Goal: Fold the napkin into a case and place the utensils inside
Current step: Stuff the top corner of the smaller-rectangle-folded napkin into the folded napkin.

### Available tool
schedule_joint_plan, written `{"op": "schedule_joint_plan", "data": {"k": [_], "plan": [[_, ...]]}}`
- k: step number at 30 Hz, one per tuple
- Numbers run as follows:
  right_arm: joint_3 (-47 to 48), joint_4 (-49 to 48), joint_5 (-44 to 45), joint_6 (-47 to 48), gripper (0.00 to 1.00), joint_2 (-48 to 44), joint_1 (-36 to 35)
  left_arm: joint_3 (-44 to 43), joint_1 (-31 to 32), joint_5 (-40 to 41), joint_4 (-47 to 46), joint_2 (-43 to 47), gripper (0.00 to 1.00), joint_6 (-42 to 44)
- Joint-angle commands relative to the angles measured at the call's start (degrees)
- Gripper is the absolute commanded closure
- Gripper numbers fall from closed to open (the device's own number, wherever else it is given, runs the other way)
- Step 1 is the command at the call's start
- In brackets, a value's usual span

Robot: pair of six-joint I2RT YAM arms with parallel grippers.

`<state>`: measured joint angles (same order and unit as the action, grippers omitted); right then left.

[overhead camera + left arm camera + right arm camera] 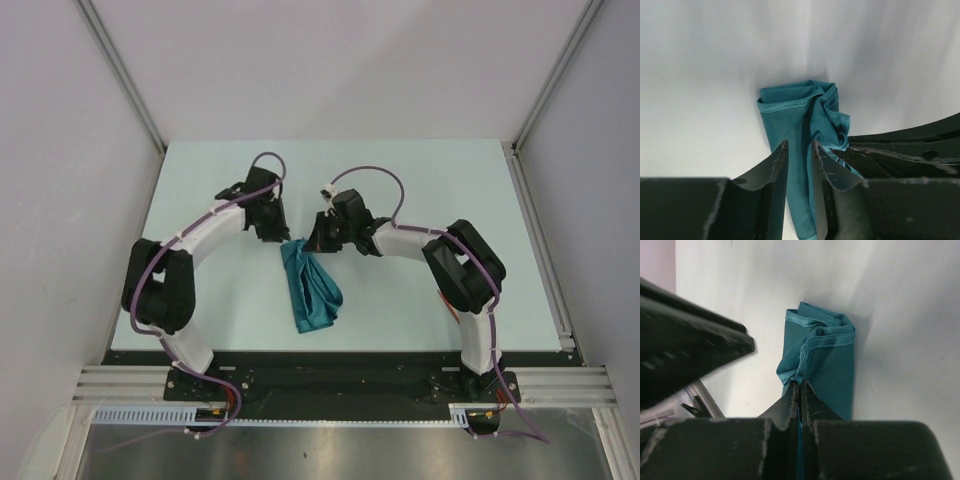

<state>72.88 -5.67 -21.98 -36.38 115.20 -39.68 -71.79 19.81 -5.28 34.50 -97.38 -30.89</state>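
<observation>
The teal napkin [312, 285] lies bunched in a long crumpled strip on the table's middle, its far end raised between both grippers. My right gripper [318, 240] is shut on a hem at that far end; the right wrist view shows its tips [799, 385] pinching the stitched edge of the napkin [832, 365]. My left gripper [273, 233] hovers just left of the same end. In its wrist view the jaws [800, 145] stand a little apart, with the napkin [795, 115] running through the narrow gap, and nothing is pinched. The utensils are at the table's right side, partly hidden by my right arm.
The pale table [430, 190] is bounded by grey walls on three sides, with a black mounting rail [340, 370] along the near edge. The right arm's dark fingers [910, 150] sit close to the left gripper, nearly touching over the cloth.
</observation>
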Motion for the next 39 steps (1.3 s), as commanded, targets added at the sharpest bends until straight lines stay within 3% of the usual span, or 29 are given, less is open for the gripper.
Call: {"op": "schedule_joint_plan", "data": {"k": [1,8,25,27,28,32,39], "plan": [[0.07,-1.62,-1.49,-5.36,1.00,0.03,0.75,-0.98,3.91,7.30,1.36,-2.81,0.71,3.21],[0.07,-1.27,-2.02,-7.21,1.00,0.73,0.92,-5.20,7.17,12.39,4.08,-7.99,0.60,4.26],[-0.02,-2.50,-2.81,-8.88,1.00,1.26,0.92,-6.43,7.78,12.13,3.91,-11.34,0.64,4.97],[0.07,-2.68,-2.90,-9.41,1.00,1.17,0.92,-6.78,7.78,12.83,4.17,-11.78,0.68,4.71],[0.07,-2.68,-2.81,-9.50,1.00,1.17,0.92,-6.96,7.78,13.01,4.17,-11.86,0.78,4.70],[-0.02,-2.41,-3.16,-10.29,1.00,1.26,0.83,-7.49,7.70,13.01,3.99,-11.16,0.98,4.62],[0.77,-2.41,-3.77,-12.83,1.00,2.05,0.66,-6.17,7.70,11.00,2.95,-8.27,1.00,4.18]]}}
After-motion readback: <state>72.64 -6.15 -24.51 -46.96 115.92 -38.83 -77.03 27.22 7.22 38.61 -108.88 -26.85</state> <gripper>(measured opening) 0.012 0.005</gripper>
